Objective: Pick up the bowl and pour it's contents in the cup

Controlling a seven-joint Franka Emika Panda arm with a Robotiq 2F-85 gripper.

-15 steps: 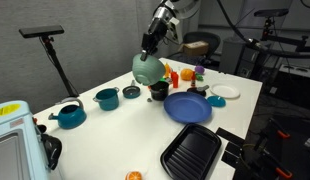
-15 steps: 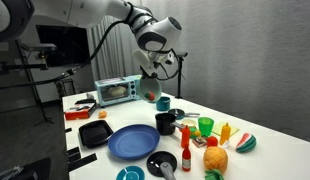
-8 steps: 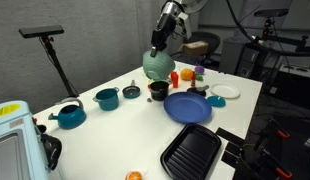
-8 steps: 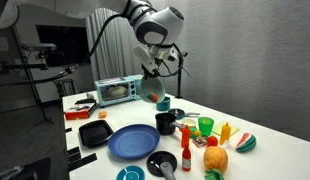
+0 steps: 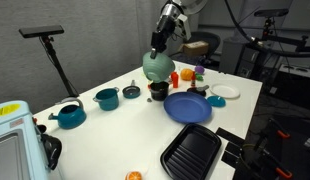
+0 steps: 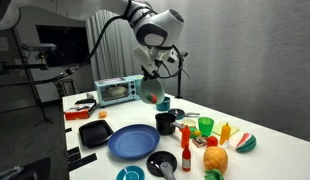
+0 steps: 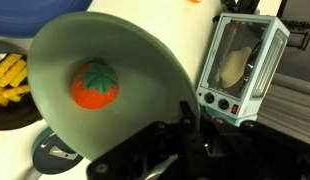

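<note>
My gripper (image 5: 155, 45) is shut on the rim of the pale mint-green bowl (image 5: 156, 66) and holds it tilted on its side in the air, above the black cup (image 5: 159, 91). The bowl and gripper also show in an exterior view (image 6: 148, 90), with the cup (image 6: 166, 123) lower and to the right. In the wrist view the bowl (image 7: 125, 75) fills about half the frame, my gripper (image 7: 191, 110) clamps its rim, and the small orange piece (image 7: 95, 86) with a green top lies inside it.
A blue plate (image 5: 187, 107) lies beside the cup, with a teal pot (image 5: 106, 98), a small teal frying pan (image 5: 131, 91) and a teal kettle (image 5: 68, 116) along the table. Toy fruits (image 5: 175, 75) stand behind. A black tray (image 5: 191, 152) is in front; a toaster oven (image 7: 243, 60) stands nearby.
The gripper and bowl moved toward the cup between one second and half a second ago. Since then nothing has visibly moved.
</note>
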